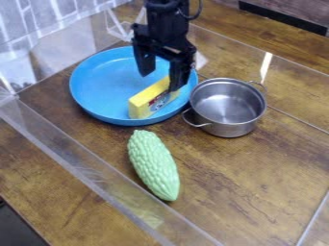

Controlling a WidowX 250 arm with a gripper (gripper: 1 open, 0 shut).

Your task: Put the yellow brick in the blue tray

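The yellow brick [150, 98] stands on its long narrow edge inside the blue tray [103, 91], toward its right rim, with a red-edged label on its front-right side. My gripper [164, 69] hangs pointing down just above the brick, its black fingers open and apart on either side of the brick's far end. Nothing is between the fingers. The brick rests free on the tray floor.
A small steel pot [228, 106] stands right of the tray, almost touching its rim. A bumpy green gourd [154, 164] lies in front on the wooden table [257, 183]. A clear wall runs along the table's front-left edge.
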